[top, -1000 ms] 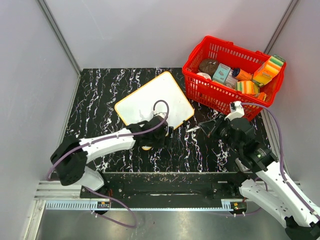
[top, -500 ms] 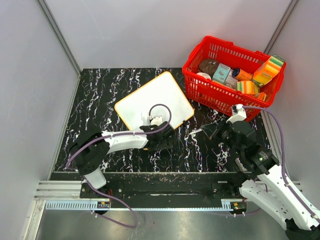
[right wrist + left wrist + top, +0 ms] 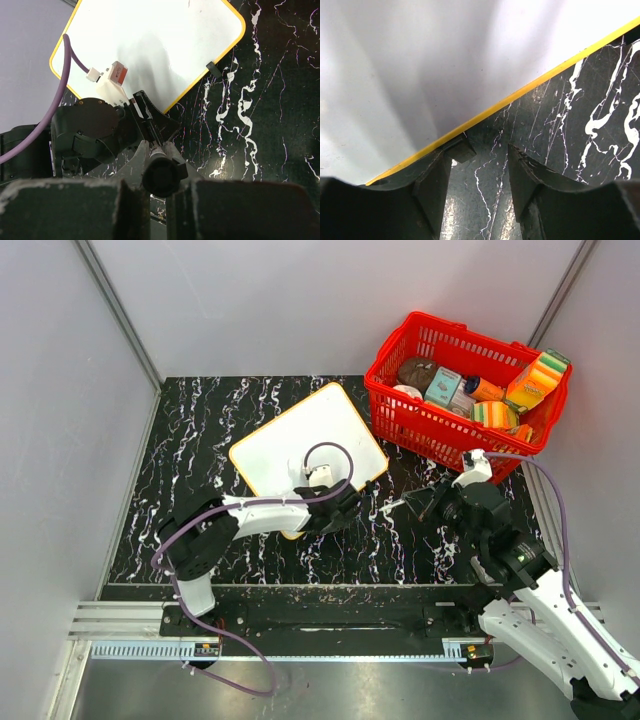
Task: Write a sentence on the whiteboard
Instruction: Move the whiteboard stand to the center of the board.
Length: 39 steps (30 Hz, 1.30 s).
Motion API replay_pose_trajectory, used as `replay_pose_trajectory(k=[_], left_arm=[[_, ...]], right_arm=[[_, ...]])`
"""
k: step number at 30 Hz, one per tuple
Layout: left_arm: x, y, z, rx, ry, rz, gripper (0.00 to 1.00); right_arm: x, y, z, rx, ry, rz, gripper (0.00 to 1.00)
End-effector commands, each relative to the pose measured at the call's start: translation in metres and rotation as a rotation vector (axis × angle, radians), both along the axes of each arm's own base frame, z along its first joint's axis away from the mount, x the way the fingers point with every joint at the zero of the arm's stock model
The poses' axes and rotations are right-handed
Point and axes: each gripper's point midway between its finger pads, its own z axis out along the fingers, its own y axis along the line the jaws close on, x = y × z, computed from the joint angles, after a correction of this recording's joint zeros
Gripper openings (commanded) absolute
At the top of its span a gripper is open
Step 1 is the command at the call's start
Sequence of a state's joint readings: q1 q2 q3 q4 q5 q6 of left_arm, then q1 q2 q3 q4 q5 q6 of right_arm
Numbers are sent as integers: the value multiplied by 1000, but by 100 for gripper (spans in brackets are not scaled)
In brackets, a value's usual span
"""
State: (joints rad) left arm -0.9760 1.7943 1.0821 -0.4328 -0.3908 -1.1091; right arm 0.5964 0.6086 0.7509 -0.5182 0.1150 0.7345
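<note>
The whiteboard [image 3: 300, 435], white with a yellow rim, lies flat on the black marble table. My left gripper [image 3: 350, 510] is low on the table at the board's near right edge. In the left wrist view its jaws [image 3: 485, 150] stand apart with a small black piece at the board's rim between them, and the left finger [image 3: 432, 180] touches the board's rim [image 3: 520, 92]. My right gripper [image 3: 428, 498] is shut on a black marker [image 3: 161, 172] that points toward the left gripper. The marker tip [image 3: 385, 505] hovers off the board, right of its edge. The board [image 3: 150, 40] carries no writing.
A red basket [image 3: 400, 420] full of groceries and sponges stands at the back right, close to the board's right corner. A small black piece [image 3: 213, 69] sits at the board's right edge. Grey walls close in the left, back and right sides.
My left gripper has come down at the board's near edge and its jaws have narrowed. My right gripper stayed almost still with the marker.
</note>
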Motion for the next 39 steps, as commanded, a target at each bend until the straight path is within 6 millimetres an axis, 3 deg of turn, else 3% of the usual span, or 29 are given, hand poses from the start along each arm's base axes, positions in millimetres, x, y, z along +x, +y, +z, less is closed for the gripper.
replay_pose_trajectory(k=[1,9,22,24,32,39], left_arm=[[9,27,-18,121,-1,57,52],[9,66,-22,197,19,95,49],[25,92,-3,314,-9,46,44],[27,95,-3,325,-6,39,40],[24,98,-6,350,13,-12,1],[6,97,-6,333,22,-39,0]], right_arm=[[4,-2,5,-3,-34,-13,0],[4,-2,4,-4,-32,-13,0],[5,3,3,9,-32,3,0],[6,4,3,13,-31,4,0],[5,4,3,14,-34,6,0],[5,5,3,15,-31,9,0]])
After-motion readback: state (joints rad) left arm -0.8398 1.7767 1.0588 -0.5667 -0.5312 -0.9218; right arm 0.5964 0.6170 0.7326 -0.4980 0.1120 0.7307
